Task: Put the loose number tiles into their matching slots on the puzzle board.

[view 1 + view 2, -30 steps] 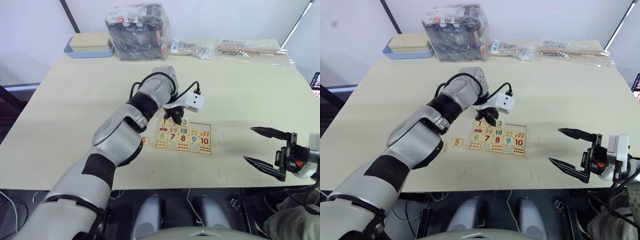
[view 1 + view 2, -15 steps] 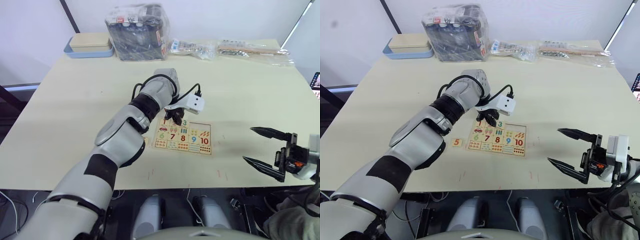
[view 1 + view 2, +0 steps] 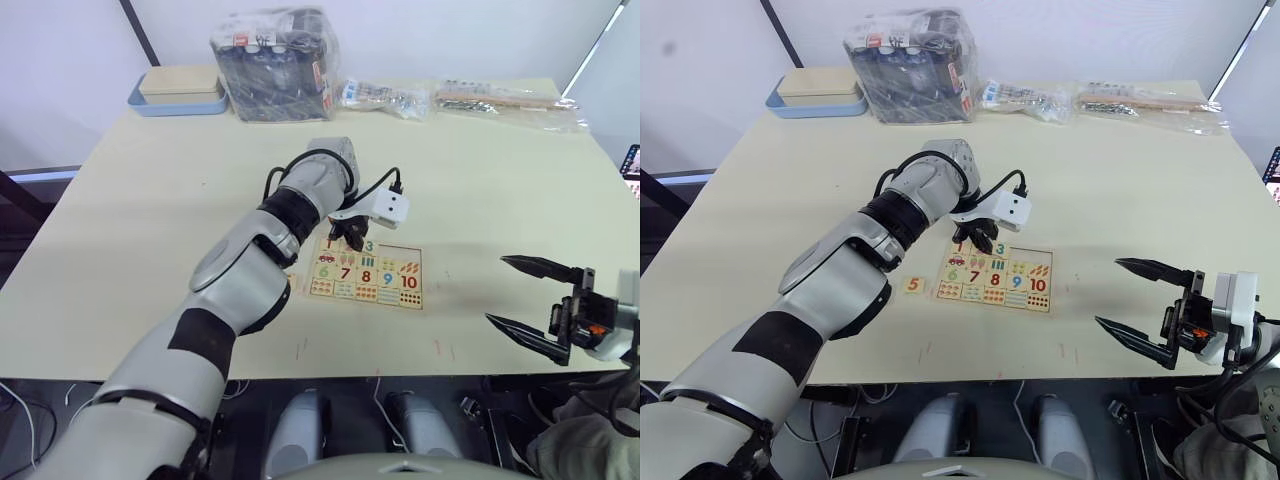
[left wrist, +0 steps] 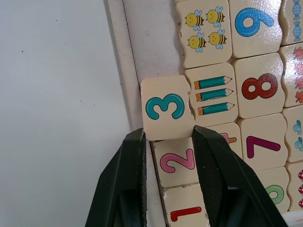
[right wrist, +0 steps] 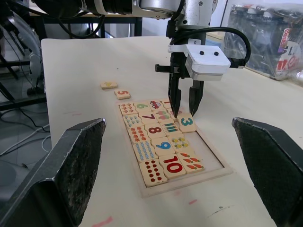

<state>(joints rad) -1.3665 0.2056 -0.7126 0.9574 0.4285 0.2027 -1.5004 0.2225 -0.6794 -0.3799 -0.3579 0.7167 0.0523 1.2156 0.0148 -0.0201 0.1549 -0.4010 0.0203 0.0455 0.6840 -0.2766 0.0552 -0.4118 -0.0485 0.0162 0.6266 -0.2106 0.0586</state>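
The puzzle board (image 3: 1044, 310) lies mid-table, its lower rows full of number tiles. My left gripper (image 4: 168, 135) hovers over the top row of slots. Its fingers (image 4: 128, 189) are apart by about a tile's width, and the tips sit at the near corners of the 3 tile (image 4: 166, 108). That tile rests slightly askew by the rim. The 2 tile (image 4: 177, 163) and 1 tile (image 4: 186, 213) lie in line below the fingers. A loose 5 tile (image 5: 123, 94) and a yellow picture tile (image 5: 109, 85) lie on the table left of the board. My right gripper (image 3: 1108, 292) is wide open by the front right edge.
At the far edge of the table stand a blue-rimmed box (image 3: 178, 92) and a plastic-wrapped pack of bottles (image 3: 272, 62). Clear bags (image 3: 390, 97) of small items lie to their right. Bare tabletop surrounds the board.
The left arm's posture has shifted very slightly. Its gripper stays over the board's top row. The right gripper has not moved.
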